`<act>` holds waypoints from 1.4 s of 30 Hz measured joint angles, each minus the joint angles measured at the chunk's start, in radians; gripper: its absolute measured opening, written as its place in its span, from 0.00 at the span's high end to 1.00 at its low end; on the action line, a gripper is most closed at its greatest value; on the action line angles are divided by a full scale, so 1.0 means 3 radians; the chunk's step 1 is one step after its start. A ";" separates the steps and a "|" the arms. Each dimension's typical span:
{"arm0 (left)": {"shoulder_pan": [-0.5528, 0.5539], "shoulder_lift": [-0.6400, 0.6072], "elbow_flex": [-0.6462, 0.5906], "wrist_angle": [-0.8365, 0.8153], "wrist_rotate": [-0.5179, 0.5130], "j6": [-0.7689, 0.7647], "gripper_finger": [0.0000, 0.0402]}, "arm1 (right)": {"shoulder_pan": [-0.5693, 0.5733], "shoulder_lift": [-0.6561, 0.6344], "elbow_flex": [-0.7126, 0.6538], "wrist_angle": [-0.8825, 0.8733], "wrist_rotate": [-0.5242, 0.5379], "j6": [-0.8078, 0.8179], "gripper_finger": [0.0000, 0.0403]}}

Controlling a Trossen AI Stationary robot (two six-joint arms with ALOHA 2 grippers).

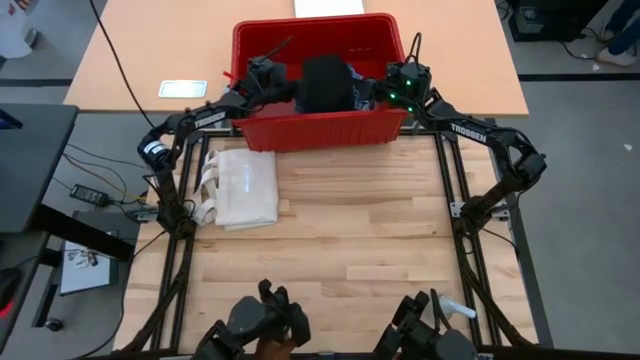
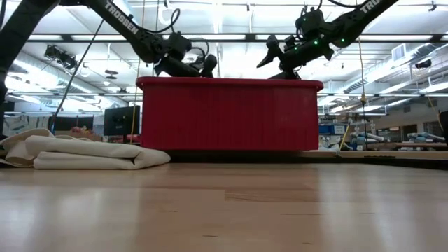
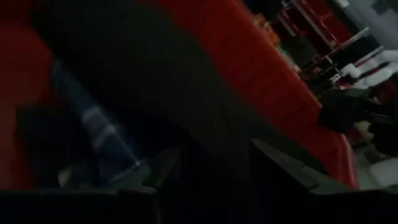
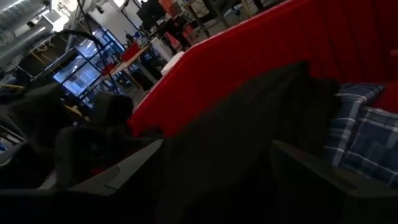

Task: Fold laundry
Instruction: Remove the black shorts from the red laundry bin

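- The folded cream cloth pile (image 2: 84, 152) lies nearest the low camera, at nine o'clock on the pale wooden table (image 1: 350, 250).
- The plain black soft garment (image 1: 328, 84) sits bunched in the red plastic bin (image 1: 320, 130) at twelve o'clock, over the blue-and-white plaid garment (image 4: 360, 134).
- The left gripper (image 1: 268, 78) and right gripper (image 1: 400, 85) flank it, fingers part-open astride black cloth; whether they grip, I cannot tell.
- Step: fetching a garment. Next likely calls for pinching and lifting clear.
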 joint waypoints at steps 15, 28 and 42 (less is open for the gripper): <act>-0.0125 0.0055 0.0001 0.0899 0.0273 -0.0147 0.45 | 0.0034 0.0001 -0.0001 0.0028 0.0108 -0.0009 0.27; -0.0124 0.0058 0.0001 0.0617 0.0235 0.0272 0.49 | 0.0319 0.0146 -0.0001 0.0189 0.0828 -0.0611 0.27; -0.0149 0.0060 0.0001 0.0597 0.0267 0.0264 0.49 | 0.0290 0.0146 -0.0001 0.0190 0.0957 -0.0528 0.31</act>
